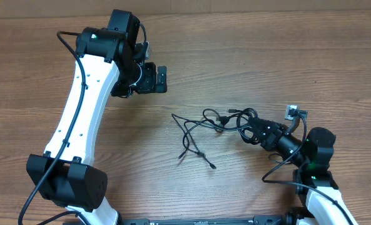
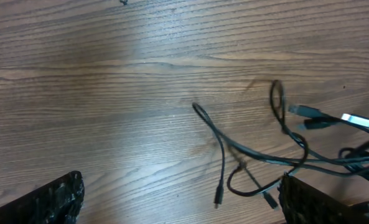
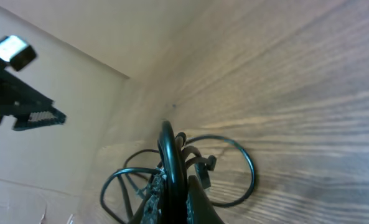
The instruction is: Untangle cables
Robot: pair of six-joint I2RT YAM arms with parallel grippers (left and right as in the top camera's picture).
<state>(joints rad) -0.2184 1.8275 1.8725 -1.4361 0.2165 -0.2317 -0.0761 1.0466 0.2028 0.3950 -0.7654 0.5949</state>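
Right pincer (image 3: 172, 182) is found clamped on the right end of the cables (image 1: 198, 128), which are spread tangled at mid-worktop (image 1: 266, 56), while the left pincer (image 1: 162, 79) is held spread wide, well apart from them.

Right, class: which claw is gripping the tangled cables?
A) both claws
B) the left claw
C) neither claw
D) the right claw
D: the right claw is shut on the cables at their right end; the left claw hangs open, apart from them.
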